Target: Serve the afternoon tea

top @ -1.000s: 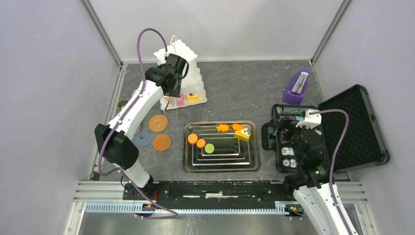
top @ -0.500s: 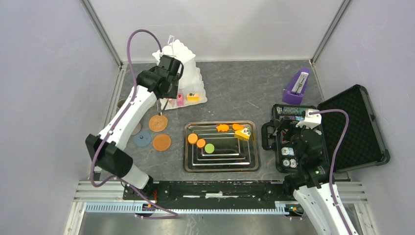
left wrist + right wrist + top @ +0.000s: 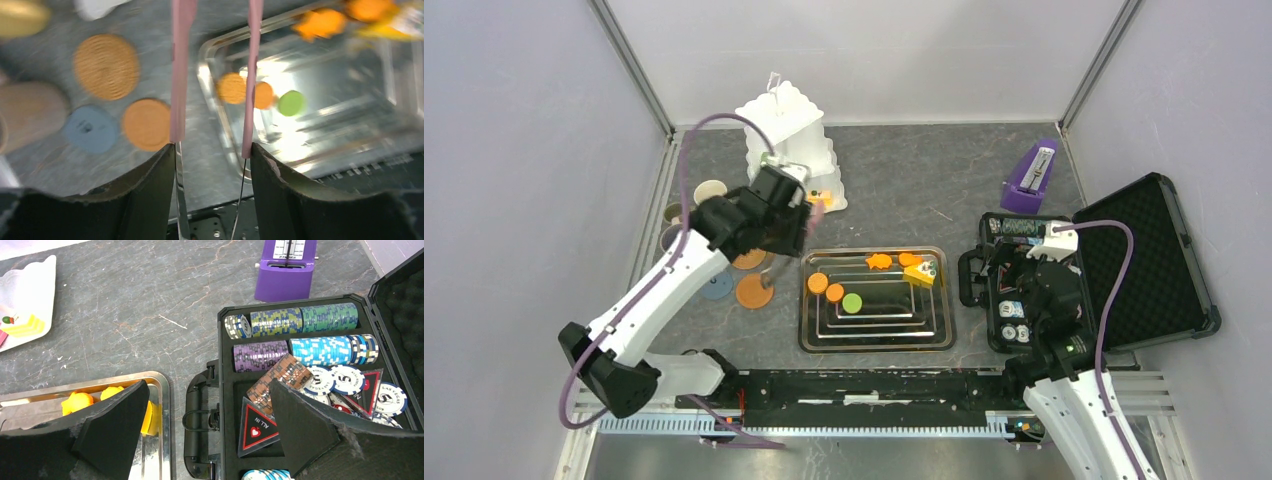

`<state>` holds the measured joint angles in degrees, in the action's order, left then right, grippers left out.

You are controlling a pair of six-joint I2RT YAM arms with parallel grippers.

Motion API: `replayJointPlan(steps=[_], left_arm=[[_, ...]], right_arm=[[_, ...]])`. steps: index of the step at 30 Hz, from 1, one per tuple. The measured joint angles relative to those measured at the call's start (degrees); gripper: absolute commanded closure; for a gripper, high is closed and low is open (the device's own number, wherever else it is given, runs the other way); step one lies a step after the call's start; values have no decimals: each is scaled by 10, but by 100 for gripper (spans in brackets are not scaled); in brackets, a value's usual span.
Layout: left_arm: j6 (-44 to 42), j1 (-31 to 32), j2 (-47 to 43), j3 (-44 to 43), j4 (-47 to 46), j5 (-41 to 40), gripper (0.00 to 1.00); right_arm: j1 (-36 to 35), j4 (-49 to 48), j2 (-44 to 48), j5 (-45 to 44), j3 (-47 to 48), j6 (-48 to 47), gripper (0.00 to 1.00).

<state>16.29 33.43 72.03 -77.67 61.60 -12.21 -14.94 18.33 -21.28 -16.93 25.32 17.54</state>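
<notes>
Your left gripper has swung from the white three-tier scalloped stand, upper left, to the round orange biscuits just left of the central steel tray (clamping pink tongs, prongs apart, empty): likely next pickup.

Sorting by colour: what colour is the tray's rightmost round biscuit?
The biscuit is green, clearest in the top external view.

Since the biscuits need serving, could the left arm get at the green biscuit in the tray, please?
Probably yes: the left hand, holding pink tongs, hangs near the tray's left edge, and the green biscuit lies uncovered beside two orange ones, with nothing over it.
</notes>
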Motion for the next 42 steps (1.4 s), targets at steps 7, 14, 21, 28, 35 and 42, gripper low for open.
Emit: replayJointPlan(steps=[7, 14, 21, 28, 35, 42], left_arm=[[-30, 231, 53, 15, -111, 53, 38], [-192, 252, 102, 85, -227, 68, 37], [-283, 246, 207, 56, -273, 93, 35], [-306, 235, 245, 43, -276, 105, 34], [-311, 232, 266, 40, -279, 110, 34], [-311, 233, 278, 39, -282, 123, 43]], right_arm=[[0, -7, -8, 2, -1, 0, 2], [0, 8, 16, -6, -1, -3, 2], [0, 28, 38, -18, -1, -4, 2], [0, 37, 45, -25, -1, -4, 2], [0, 37, 44, -26, -1, -4, 2], [0, 37, 44, -26, -1, -4, 2]])
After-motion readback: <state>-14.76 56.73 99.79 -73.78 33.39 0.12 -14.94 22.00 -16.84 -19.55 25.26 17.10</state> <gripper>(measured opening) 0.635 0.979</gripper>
